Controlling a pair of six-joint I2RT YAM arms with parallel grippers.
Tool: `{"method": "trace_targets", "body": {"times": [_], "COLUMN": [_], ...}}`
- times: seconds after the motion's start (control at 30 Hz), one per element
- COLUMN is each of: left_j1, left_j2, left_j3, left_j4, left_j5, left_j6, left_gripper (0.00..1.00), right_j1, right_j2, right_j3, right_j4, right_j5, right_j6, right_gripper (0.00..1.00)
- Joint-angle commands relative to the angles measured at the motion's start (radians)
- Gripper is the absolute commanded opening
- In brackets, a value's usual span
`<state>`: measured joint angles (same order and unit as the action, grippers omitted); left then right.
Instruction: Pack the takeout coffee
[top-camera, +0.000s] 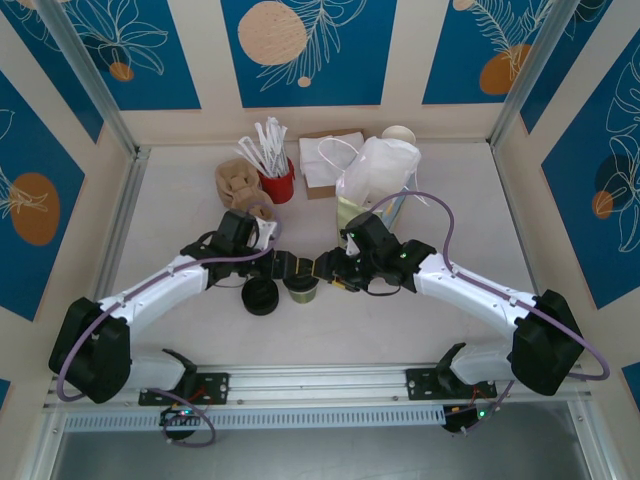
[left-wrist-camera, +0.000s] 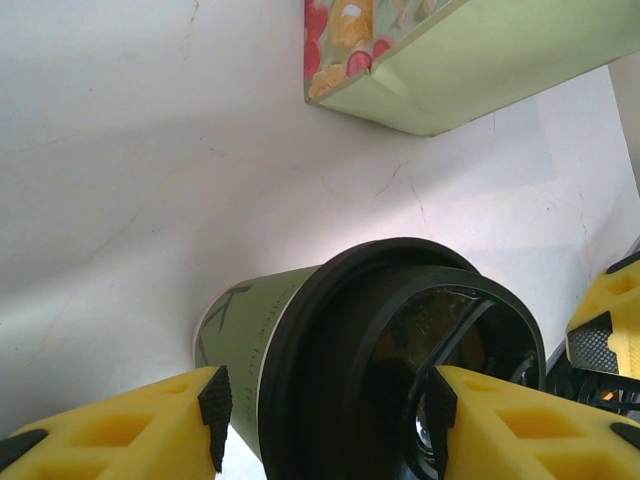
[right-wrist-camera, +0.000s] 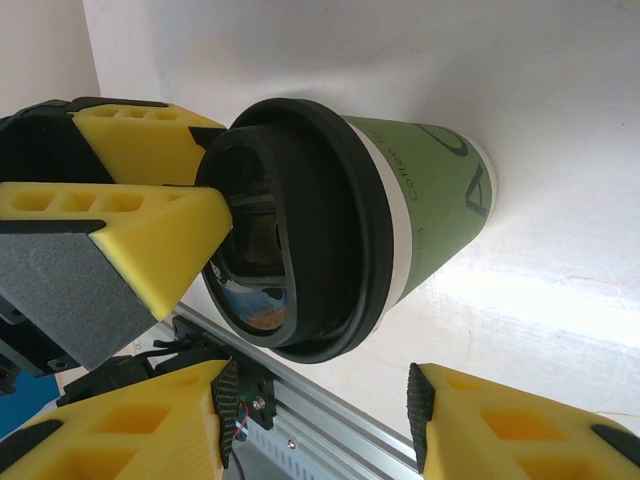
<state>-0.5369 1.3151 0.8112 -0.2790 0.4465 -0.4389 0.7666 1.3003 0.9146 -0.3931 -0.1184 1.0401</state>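
Observation:
The takeout coffee (top-camera: 300, 289) stands upright on the white table between my two grippers: an olive-green paper cup (left-wrist-camera: 248, 318) wearing a black lid (left-wrist-camera: 340, 370). My left gripper (top-camera: 292, 266) hangs right over the lid (right-wrist-camera: 330, 210), open. In the left wrist view its gripper (left-wrist-camera: 328, 408) has one pad at the lid's raised ring, while the other pad stands apart from the rim. My right gripper (top-camera: 332, 272) is open beside the cup (right-wrist-camera: 440, 190), and nothing lies between its pads in the right wrist view, where the gripper (right-wrist-camera: 320, 408) sits well above the table.
A low pile of black lids (top-camera: 262, 296) sits just left of the cup. A pale green box (left-wrist-camera: 470, 60) stands close behind it. At the back are a red cup of stirrers (top-camera: 277, 185), a cardboard carrier (top-camera: 236, 184), a white bag (top-camera: 382, 168) and a napkin box (top-camera: 325, 160).

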Motion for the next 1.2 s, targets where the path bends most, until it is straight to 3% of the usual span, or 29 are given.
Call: {"method": "trace_targets", "body": {"times": [0.0,0.33,1.17], "left_j1": [-0.015,-0.021,-0.046], "left_j2": [-0.019,-0.036,-0.042], "left_j3": [0.019,0.006,-0.072], "left_j4": [-0.032,-0.021,0.014], "left_j5": [0.029,0.052,0.028], "left_j6": [0.038,0.043,0.006], "left_gripper": [0.55,0.61,0.55], "right_j1": [0.007,0.02,0.057], "right_j2": [0.019,0.051,0.099], "right_j3": [0.038,0.06,0.07], "right_j4": [-0.021,-0.024,-0.093], "right_j5": [0.003,0.004,0.134], "right_j6": [0.005,0.0,0.005], "right_gripper": [0.51,0.51,0.51]}}
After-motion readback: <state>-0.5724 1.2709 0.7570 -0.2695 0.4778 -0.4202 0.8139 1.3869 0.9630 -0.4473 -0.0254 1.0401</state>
